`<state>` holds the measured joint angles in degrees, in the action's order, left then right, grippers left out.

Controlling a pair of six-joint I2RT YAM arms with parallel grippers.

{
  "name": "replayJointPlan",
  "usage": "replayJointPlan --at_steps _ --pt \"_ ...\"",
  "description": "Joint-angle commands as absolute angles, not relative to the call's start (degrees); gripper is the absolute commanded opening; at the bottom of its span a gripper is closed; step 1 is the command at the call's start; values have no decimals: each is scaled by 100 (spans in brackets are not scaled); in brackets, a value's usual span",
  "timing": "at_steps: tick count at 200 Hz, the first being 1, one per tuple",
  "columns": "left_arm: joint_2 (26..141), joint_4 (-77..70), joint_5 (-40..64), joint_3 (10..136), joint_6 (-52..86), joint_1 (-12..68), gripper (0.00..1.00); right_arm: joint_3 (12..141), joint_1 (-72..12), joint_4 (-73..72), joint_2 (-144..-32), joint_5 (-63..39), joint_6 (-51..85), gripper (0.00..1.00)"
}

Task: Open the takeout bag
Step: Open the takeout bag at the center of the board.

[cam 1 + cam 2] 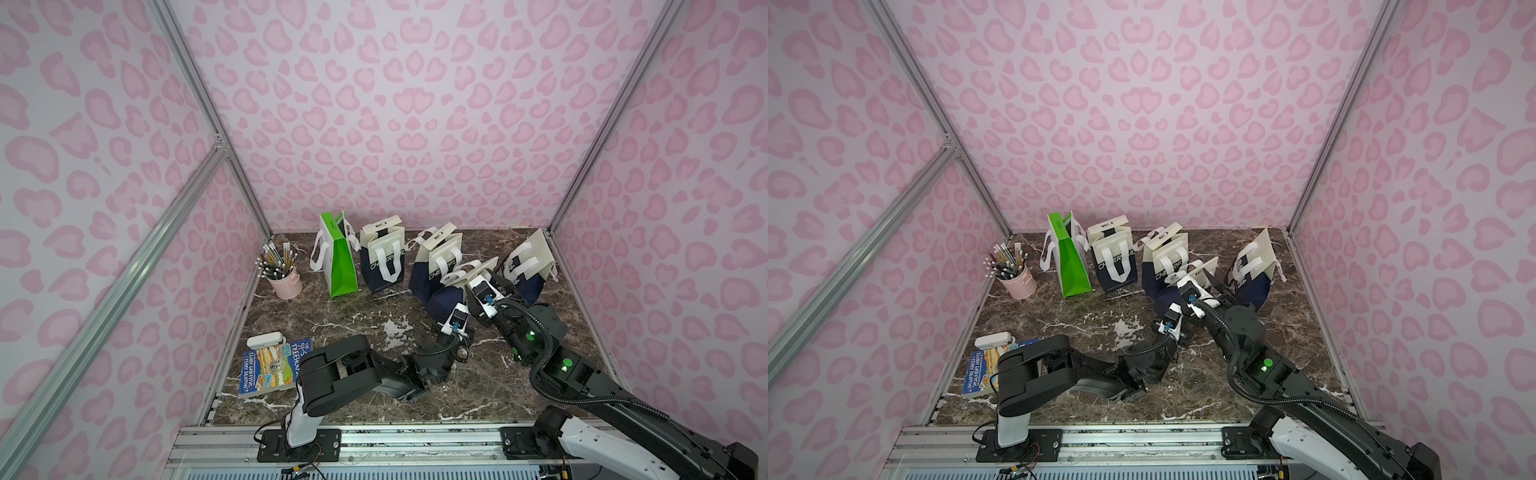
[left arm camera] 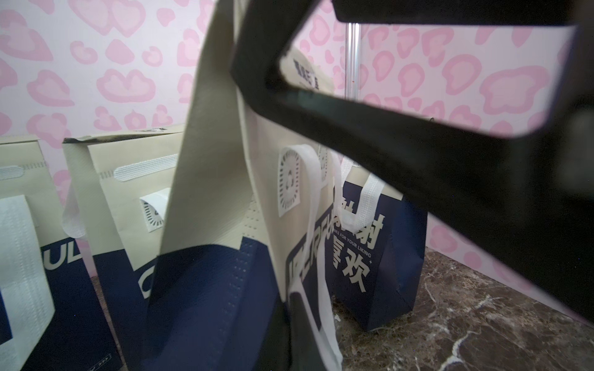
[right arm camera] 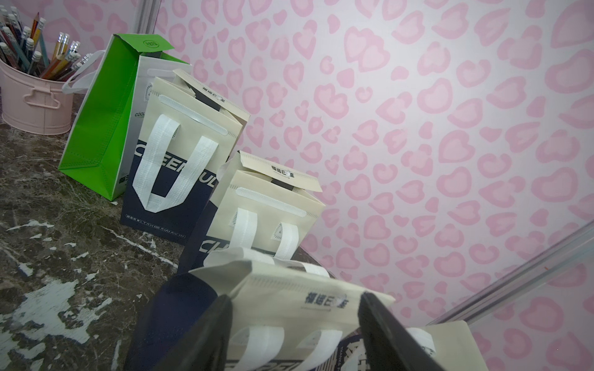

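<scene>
Bags line the far side of the marble table [image 1: 353, 324] in both top views: a green bag [image 1: 343, 266], a first navy bag [image 1: 382, 262], a second navy bag [image 1: 436, 257], and a corner bag [image 1: 528, 266] near the right wall. The takeout bag [image 1: 444, 297] sits in front of them, right of centre, tilted, with its cream flap uppermost. The right gripper [image 1: 488, 276] is at that flap. The left gripper [image 1: 459, 305] is low against the bag's navy side, just beside the right one. A pink pencil cup [image 1: 284, 284] stands at the far left. A book [image 1: 270, 365] with a white case [image 1: 264, 340] on it lies near the left arm's base.

In the left wrist view the takeout bag [image 2: 209, 160] fills the middle, very close, cream above and navy below, and a white handle [image 2: 323, 321] hangs down its front. The left pincer is fully closed. A dark blurred shape at the bottom edge lies against the fabric, but I cannot tell whether any fabric is pinched. A black, out-of-focus bar [image 2: 418, 154] crosses above, with the corner bag [image 2: 385, 273] behind.

In the right wrist view the right gripper [image 3: 295, 297] has its two dark fingers [image 3: 212, 334] well apart, with the printed flap of the takeout bag [image 3: 263, 289] between them and nothing clamped. Beyond it the other bags recede toward the pencil cup [image 3: 35, 102].
</scene>
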<state>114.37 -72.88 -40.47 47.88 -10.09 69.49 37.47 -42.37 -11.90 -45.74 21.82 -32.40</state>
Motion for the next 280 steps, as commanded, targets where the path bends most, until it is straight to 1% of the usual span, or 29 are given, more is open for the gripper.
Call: replayJointPlan --at_steps 1,28,54,76,101,150,159,163,170,179,207,253,280 --pt "11443 -7317 -3990 4833 -1073 6957 5 3842 -4236 -1412 -4566 2352 -3237 61" --pt "11464 -7304 -3986 4845 -1081 6965 5 3844 -4223 -1456 -4589 2416 -3280 53" --pt "11496 -7291 -3990 4882 -1098 6969 5 3859 -4219 -1442 -4673 2459 -3323 41" --pt "11505 -7282 -4007 4903 -1124 6979 5 3875 -4201 -1447 -4760 2493 -3345 29" --pt "11529 -7277 -4003 4917 -1156 6987 5 3950 -4141 -1415 -4909 2568 -3358 25" --pt "11542 -7307 -3991 4897 -1144 7005 5 4301 -3942 -1128 -5287 2408 -3199 24" --pt "11548 -7312 -3999 4891 -1136 7005 5 4405 -3904 -987 -5374 2299 -3152 22" --pt "11549 -7313 -4000 4895 -1135 7005 5 4458 -3879 -924 -5414 2267 -3129 20" --pt "11548 -7313 -4005 4887 -1134 7005 5 4541 -3847 -788 -5484 2234 -3090 13" --pt "11548 -7326 -4016 4868 -1110 7006 5 4683 -3826 -601 -5585 2270 -3014 0" --pt "11540 -7314 -4081 4813 -976 7005 5 4976 -3803 -302 -5759 2580 -3037 0" --pt "11461 -7003 -4165 4685 -444 7011 5 5679 -3818 418 -6018 3520 -3253 0" --pt "11456 -6810 -4214 4645 -164 7014 5 5944 -3935 610 -6184 4099 -3638 0"
